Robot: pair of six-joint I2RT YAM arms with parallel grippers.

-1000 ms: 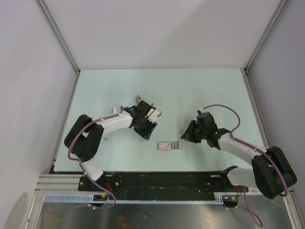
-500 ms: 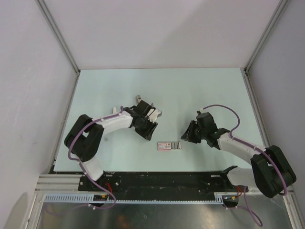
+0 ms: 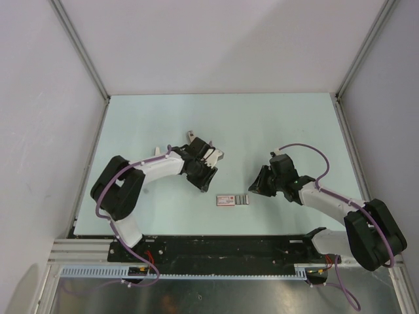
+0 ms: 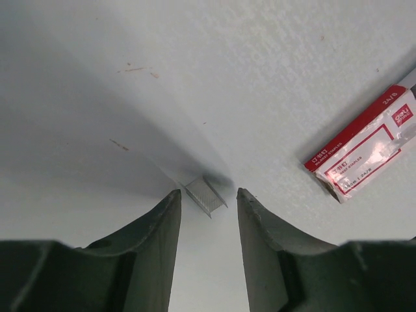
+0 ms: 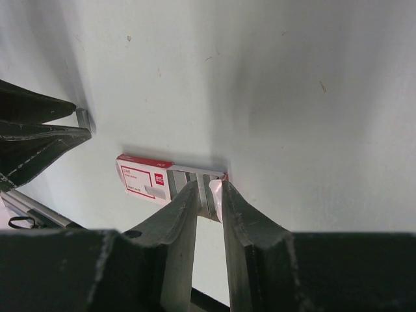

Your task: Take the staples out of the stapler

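Staple box [image 3: 226, 200] recorded unmoved over the last second at the near middle of the table [image 3: 262, 124], with the staples [image 3: 242, 199] touching its right end. Left gripper [image 4: 208, 192] noted slightly narrower than before, jaws moderately apart around a small grey piece [image 4: 205, 197], which is not clamped. Right gripper [image 5: 209, 185] unchanged, a narrow slit at the staples with nothing seen held, so unloading is judged unfinished.
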